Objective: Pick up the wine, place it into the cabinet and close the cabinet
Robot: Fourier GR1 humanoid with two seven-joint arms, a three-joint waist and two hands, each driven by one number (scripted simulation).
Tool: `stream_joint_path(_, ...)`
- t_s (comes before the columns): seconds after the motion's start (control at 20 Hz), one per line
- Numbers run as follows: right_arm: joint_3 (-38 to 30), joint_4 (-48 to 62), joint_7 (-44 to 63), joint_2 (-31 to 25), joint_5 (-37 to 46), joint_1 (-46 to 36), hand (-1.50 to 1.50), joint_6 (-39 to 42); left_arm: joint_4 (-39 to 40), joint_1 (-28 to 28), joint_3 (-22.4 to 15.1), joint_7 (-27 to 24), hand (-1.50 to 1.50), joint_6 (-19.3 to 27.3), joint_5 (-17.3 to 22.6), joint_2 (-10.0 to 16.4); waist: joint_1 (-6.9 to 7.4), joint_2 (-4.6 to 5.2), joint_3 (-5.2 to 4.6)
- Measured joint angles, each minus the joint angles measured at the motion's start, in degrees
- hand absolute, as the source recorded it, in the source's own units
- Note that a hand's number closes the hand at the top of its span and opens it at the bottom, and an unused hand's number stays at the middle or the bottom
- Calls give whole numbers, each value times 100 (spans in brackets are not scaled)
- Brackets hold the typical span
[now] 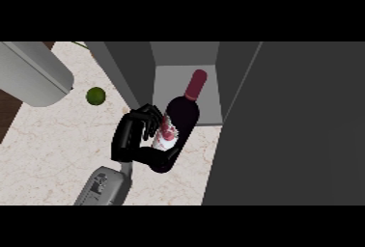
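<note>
One dark grey cabinet door [299, 125] fills the right side of my view, swung open. Next is the marble worktop [50, 144] on the left, with the cabinet [182, 77] open at top centre. A grey rounded body [32, 75] sits top left; I can't tell what it is. The wine bottle [184, 113] is tilted, red cap pointing into the cabinet opening, base out over the worktop. The left hand [132, 140] is curled round its labelled lower half. A small green lime [95, 95] lies on the worktop, well apart.

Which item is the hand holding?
The dark wine bottle with a red cap; the hand curls round it. The green lime lies apart on the counter.
</note>
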Motion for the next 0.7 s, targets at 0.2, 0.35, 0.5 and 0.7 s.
stream_joint_path(0.2,-216,-25,70,-133,-26,-40,-150,35,411,-403,116,-14,150,10,-5,0,-2,6,-2)
stream_joint_path(0.35,-311,-20,29,-152,-57,-25,-150,65,869,-733,206,-98,150,10,55,-8,-13,13,-2)
stream_joint_path(0.5,-263,-13,-106,-152,-87,57,-150,113,1308,-1088,175,-152,150,117,141,-12,-41,16,-1)
stream_joint_path(0.7,-258,-7,-242,-143,-123,151,-150,145,1844,-1517,219,-290,150,130,320,-10,-53,20,-2)
